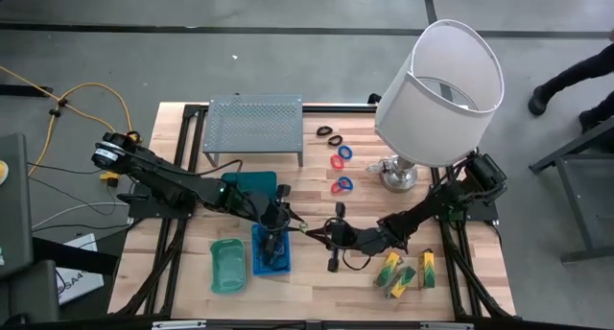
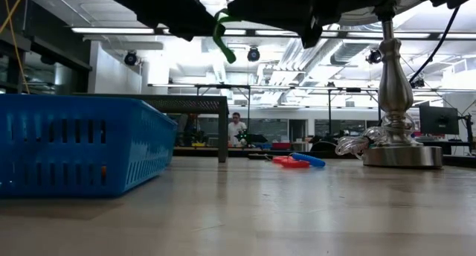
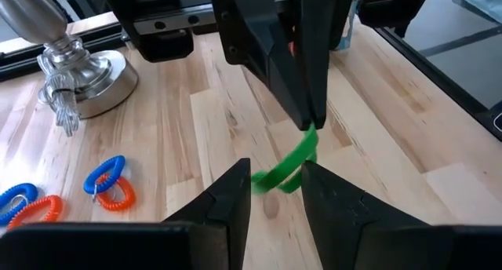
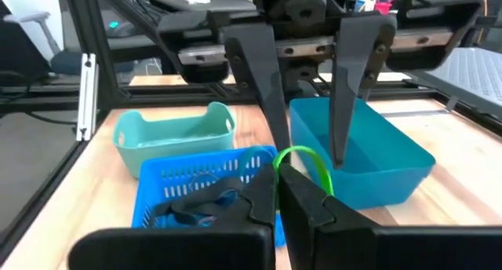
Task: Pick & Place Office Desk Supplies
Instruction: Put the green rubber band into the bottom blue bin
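Observation:
A thin green band (image 3: 289, 166) hangs in the air over the table's middle, between my two grippers. My right gripper (image 4: 278, 182) is shut on it and reaches in from the table's right (image 1: 324, 234). My left gripper (image 3: 274, 184) is open and faces it from the left (image 1: 291, 221), one finger on each side of the band's loose end; whether they touch it I cannot tell. In the low view the band (image 2: 222, 36) dangles well above the tabletop. Red and blue rings (image 1: 342, 171), black loops (image 1: 329, 134) and yellow-green packets (image 1: 408, 270) lie on the table. My right gripper pinches the green band at one end of its loop (image 3: 311, 132) between its two fingertips, coming level from the table's right. The band is lifted clear of the table; its free loop (image 4: 304, 157) curls out beyond the fingertips toward my left gripper.
A blue slotted basket (image 1: 271, 251) holding black bands sits just below the left gripper, with a green tray (image 1: 228, 265) to its left and a teal bin (image 1: 251, 184) behind. The grey perforated rack (image 1: 254, 124) stands at the far edge, the white-shaded lamp (image 1: 441, 81) far right.

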Available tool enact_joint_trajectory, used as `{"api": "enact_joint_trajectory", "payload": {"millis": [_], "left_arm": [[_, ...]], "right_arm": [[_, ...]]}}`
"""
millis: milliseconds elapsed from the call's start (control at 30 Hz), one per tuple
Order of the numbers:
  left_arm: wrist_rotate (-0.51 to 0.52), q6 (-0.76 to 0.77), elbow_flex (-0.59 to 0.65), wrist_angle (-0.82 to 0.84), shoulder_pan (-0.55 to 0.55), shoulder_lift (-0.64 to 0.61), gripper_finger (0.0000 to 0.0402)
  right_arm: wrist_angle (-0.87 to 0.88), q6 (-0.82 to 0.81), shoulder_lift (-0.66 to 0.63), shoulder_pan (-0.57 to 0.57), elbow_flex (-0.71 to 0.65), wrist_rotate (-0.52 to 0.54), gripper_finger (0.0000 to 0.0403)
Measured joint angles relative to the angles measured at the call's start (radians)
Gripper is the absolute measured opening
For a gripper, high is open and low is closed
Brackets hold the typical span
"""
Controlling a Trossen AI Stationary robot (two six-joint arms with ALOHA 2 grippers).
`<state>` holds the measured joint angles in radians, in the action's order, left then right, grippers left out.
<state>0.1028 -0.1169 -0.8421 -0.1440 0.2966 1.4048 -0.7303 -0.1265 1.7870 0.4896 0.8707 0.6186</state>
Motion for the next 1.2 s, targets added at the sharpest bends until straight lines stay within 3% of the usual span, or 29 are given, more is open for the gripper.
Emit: {"api": "enact_joint_trajectory", "payload": {"millis": [267,667,1200], "left_arm": [[0.0,-0.026,0.0,-0.002,0.0,0.0,0.0092],[-0.001,-0.026,0.0,-0.015,0.0,0.0,0.0006],[-0.001,-0.026,0.0,-0.021,0.0,0.0,0.0001]], "right_arm": [[-0.001,0.0,0.0,0.0,0.0,0.0,0.0003],[0.0,0.0,0.0,-0.002,0.0,0.002,0.0003],[0.0,0.0,0.0,-0.001,0.0,0.04,0.0016]]}}
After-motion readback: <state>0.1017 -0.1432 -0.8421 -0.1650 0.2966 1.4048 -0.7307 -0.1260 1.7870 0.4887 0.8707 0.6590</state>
